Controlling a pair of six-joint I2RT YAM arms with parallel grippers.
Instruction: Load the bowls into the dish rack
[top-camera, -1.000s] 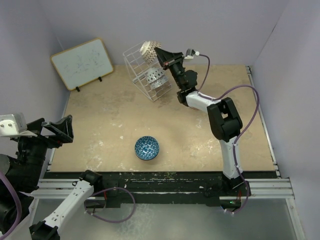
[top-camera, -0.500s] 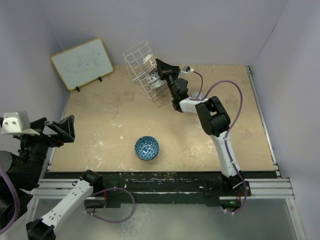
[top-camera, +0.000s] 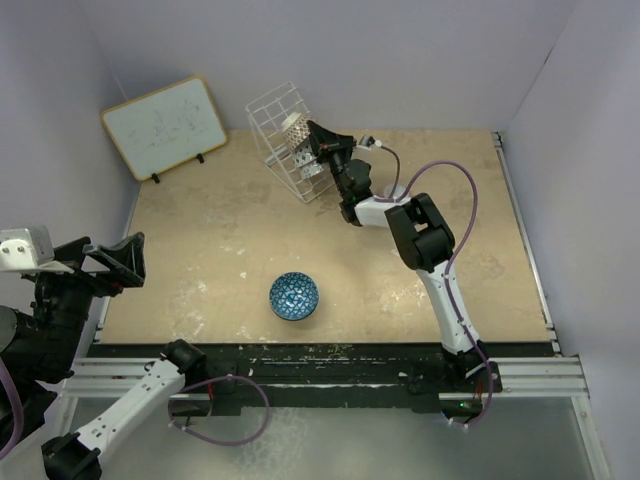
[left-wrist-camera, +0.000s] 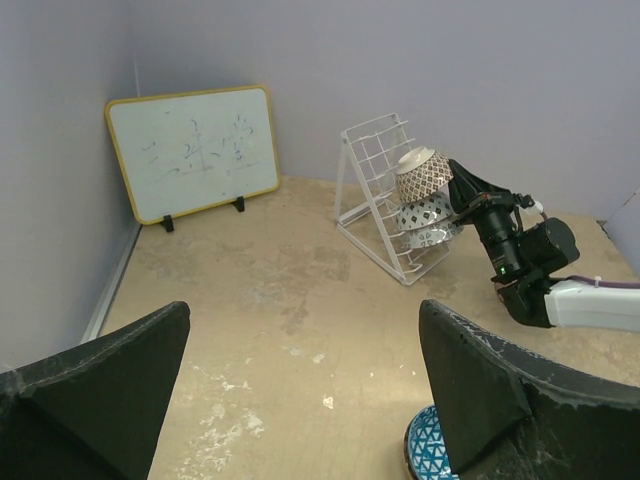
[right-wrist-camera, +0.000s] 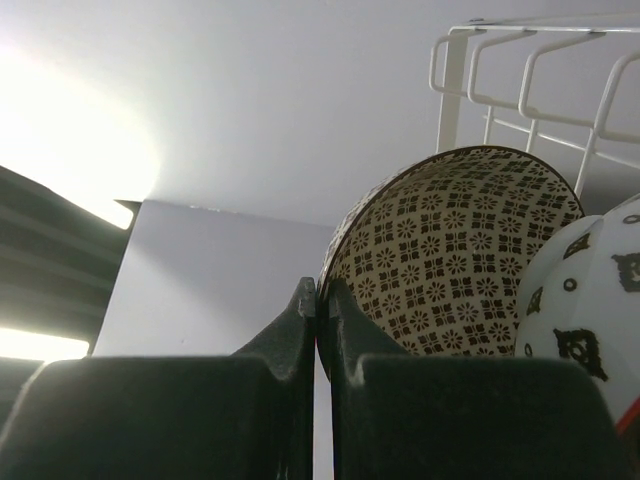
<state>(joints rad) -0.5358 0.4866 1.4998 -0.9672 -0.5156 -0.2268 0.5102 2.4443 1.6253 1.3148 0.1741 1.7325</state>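
The white wire dish rack (top-camera: 272, 118) stands tilted at the back of the table. A white bowl with black marks (top-camera: 311, 166) rests low in it. Just above, a cream bowl with a brown flower pattern (top-camera: 293, 130) lies against the rack's grid, and my right gripper (top-camera: 313, 137) is shut on its rim. The right wrist view shows both jaws pinching that rim (right-wrist-camera: 322, 290), with the rack wires (right-wrist-camera: 520, 62) behind. A blue-patterned bowl (top-camera: 294, 296) sits upright near the table's front. My left gripper (top-camera: 105, 262) hovers open off the left edge, empty.
A wood-framed whiteboard (top-camera: 165, 126) leans on the back-left wall. Purple walls close in the left, back and right sides. The right arm's purple cable (top-camera: 455, 185) loops above the table's right half. The blue bowl (left-wrist-camera: 425, 452) shows beside my left gripper's right finger (left-wrist-camera: 500, 390) only in the left wrist view, well below it.
My right gripper has come down and left with the brown-patterned bowl, from above the rack's top edge to against the grid over the white bowl. The left arm barely shifted.
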